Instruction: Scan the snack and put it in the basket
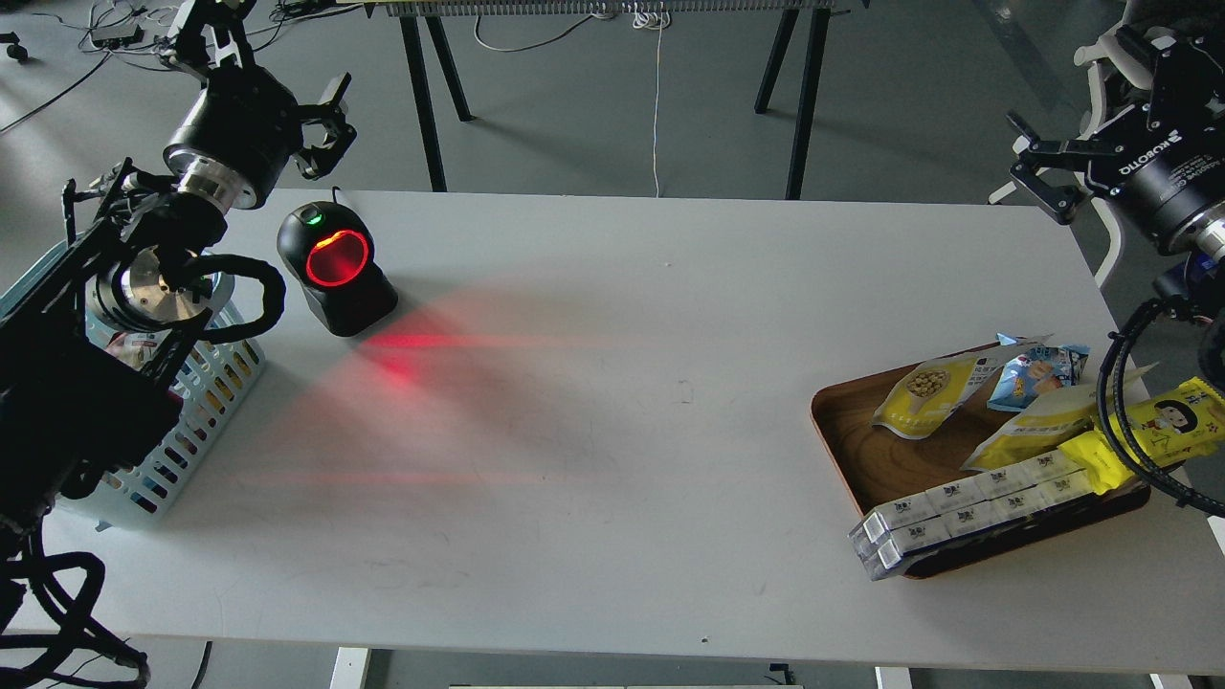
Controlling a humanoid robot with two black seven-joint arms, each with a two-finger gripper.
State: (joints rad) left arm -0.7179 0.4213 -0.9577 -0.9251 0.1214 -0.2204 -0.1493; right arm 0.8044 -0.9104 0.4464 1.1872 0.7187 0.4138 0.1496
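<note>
The snack (926, 394), a flat yellow pouch picturing beige balls, lies on the left part of a brown wooden tray (895, 471) at the table's right. The light blue slotted basket (212, 381) stands at the table's left edge, mostly hidden behind my left arm. My left gripper (327, 130) hangs open and empty above the table's far left corner, just behind the scanner. My right gripper (1035, 165) is open and empty too, raised over the far right edge, well behind the tray.
A black barcode scanner (336, 267) with a glowing red window stands at the far left, casting red light on the white table (593, 431). The tray also carries a small blue packet (1038, 373), a cartoon-face yellow wrapper (1160, 429), another pale yellow pouch (1032, 427) and white boxes (967, 509).
</note>
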